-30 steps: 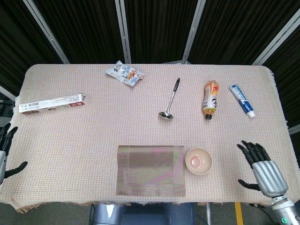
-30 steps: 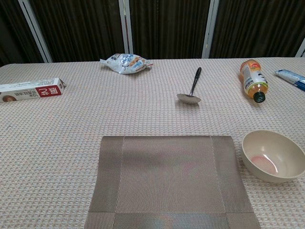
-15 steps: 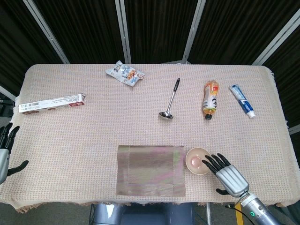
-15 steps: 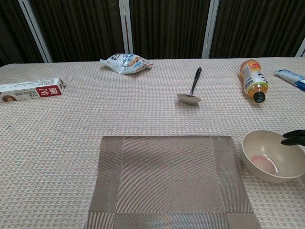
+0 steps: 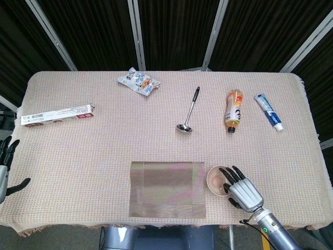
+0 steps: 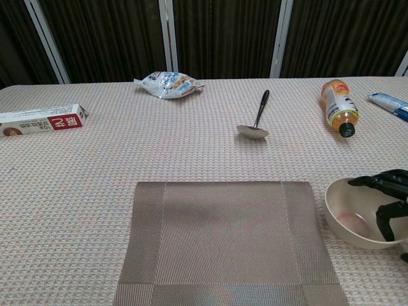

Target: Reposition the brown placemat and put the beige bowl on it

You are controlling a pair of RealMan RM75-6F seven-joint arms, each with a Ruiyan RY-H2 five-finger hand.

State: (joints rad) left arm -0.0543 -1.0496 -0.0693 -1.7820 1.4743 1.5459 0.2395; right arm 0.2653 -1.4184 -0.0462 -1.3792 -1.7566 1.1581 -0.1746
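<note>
The brown placemat [image 5: 166, 188] [image 6: 226, 239] lies flat near the table's front edge, a little left of centre. Just to its right sits the beige bowl [image 5: 215, 178] [image 6: 347, 210], upright on the cloth and off the mat. My right hand [image 5: 242, 190] [image 6: 389, 197] reaches in from the right, its dark fingers spread over the bowl's right rim and into the bowl. No closed grip on the bowl shows. My left hand [image 5: 4, 169] hangs open off the table's left edge, far from both, and the chest view does not show it.
At the back of the cloth-covered table [image 5: 104, 146] lie a snack bag [image 5: 138, 82], a metal ladle [image 5: 189, 109], an orange drink bottle [image 5: 234, 110] on its side and a toothpaste tube [image 5: 269, 111]. A long red and white box [image 5: 56, 115] lies at the left.
My right hand has moved left from the table's right front edge until its fingers reach over the bowl's right rim. The bowl, the mat and my left hand have hardly moved.
</note>
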